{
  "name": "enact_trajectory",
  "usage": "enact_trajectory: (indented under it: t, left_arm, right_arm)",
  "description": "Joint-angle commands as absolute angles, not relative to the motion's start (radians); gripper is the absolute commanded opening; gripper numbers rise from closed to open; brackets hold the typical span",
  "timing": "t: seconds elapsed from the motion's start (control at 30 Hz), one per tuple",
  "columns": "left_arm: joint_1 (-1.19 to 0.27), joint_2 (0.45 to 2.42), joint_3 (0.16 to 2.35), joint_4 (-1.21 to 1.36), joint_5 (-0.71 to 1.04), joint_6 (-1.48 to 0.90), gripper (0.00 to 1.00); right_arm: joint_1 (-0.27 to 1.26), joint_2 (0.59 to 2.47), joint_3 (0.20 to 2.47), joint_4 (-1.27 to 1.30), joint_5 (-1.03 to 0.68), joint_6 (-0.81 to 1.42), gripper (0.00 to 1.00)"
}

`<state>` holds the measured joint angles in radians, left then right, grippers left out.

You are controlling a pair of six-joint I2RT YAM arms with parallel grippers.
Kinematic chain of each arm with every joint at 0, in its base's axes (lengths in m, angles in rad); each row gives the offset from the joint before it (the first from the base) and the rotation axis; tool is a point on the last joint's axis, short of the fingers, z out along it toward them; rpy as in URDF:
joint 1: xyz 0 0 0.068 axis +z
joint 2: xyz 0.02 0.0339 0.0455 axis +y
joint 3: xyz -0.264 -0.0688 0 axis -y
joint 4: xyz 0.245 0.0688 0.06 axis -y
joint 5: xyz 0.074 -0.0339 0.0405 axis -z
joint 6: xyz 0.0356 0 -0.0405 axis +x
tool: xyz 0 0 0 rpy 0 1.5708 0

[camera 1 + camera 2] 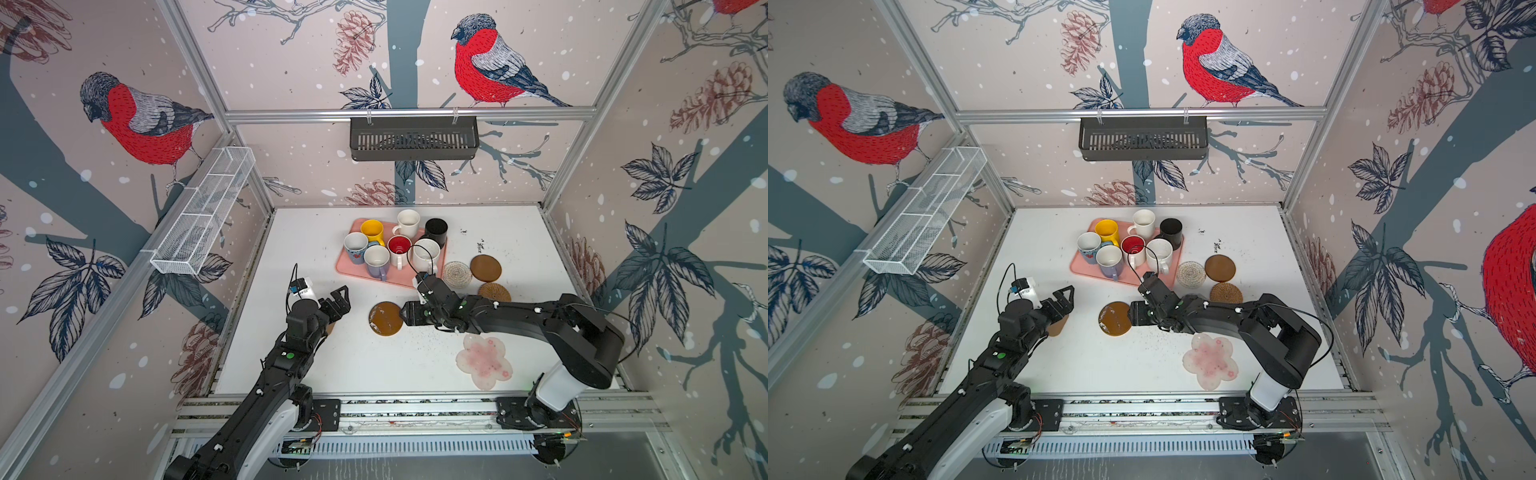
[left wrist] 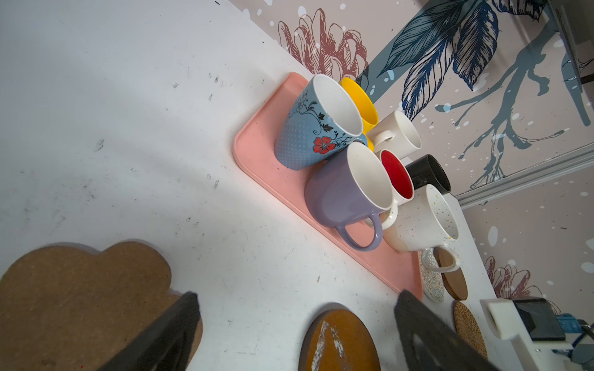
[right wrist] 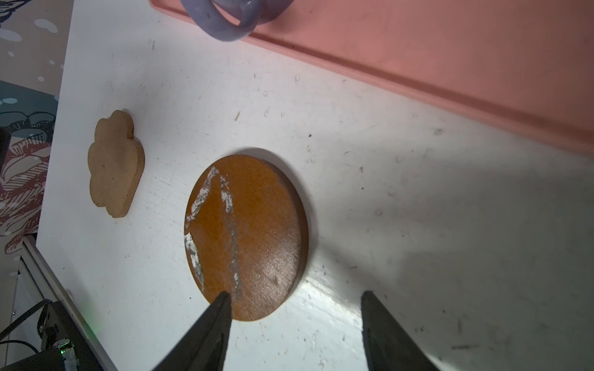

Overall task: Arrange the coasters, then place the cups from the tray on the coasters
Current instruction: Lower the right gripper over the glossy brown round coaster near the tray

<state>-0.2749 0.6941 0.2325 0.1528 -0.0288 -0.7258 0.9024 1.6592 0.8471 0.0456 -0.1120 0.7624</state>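
Several cups stand crowded on the pink tray (image 1: 347, 272), among them a yellow (image 1: 372, 230), a black (image 1: 436, 230) and a lavender cup (image 2: 344, 192). A glossy brown coaster (image 1: 385, 318) lies in front of the tray. My right gripper (image 3: 296, 295) is low beside it and open. One fingertip (image 3: 223, 300) overlaps the disc's edge, and part of the disc lies between the jaws. My left gripper (image 2: 297, 298) is wide open and holds nothing. It hovers over a tan coaster (image 2: 80, 298), which shows as a sliver in a top view (image 1: 1057, 326).
Right of the tray lie a cream rope coaster (image 1: 456, 273), a brown disc (image 1: 485, 268) and a rattan coaster (image 1: 494, 292). A pink flower coaster (image 1: 484, 361) sits near the front under my right arm. A black basket (image 1: 413, 139) hangs on the back wall.
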Motion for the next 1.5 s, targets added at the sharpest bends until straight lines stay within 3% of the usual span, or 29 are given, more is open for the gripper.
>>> enact_trajectory:
  t: [0.0, 0.6, 1.47]
  left_arm:
    - [-0.275, 0.69, 0.23, 0.203, -0.037, -0.717, 0.95]
    - [-0.275, 0.675, 0.227, 0.193, -0.043, -0.718, 0.95]
    - [-0.275, 0.655, 0.229, 0.182, -0.04, -0.714, 0.95]
  right_arm:
    - [0.91, 1.672, 0.866, 0.068, -0.119, 0.769, 0.62]
    - [0.942, 1.764, 0.897, 0.114, -0.151, 0.795, 0.49]
    - [0.984, 1.88, 1.029, 0.1, -0.176, 0.796, 0.45]
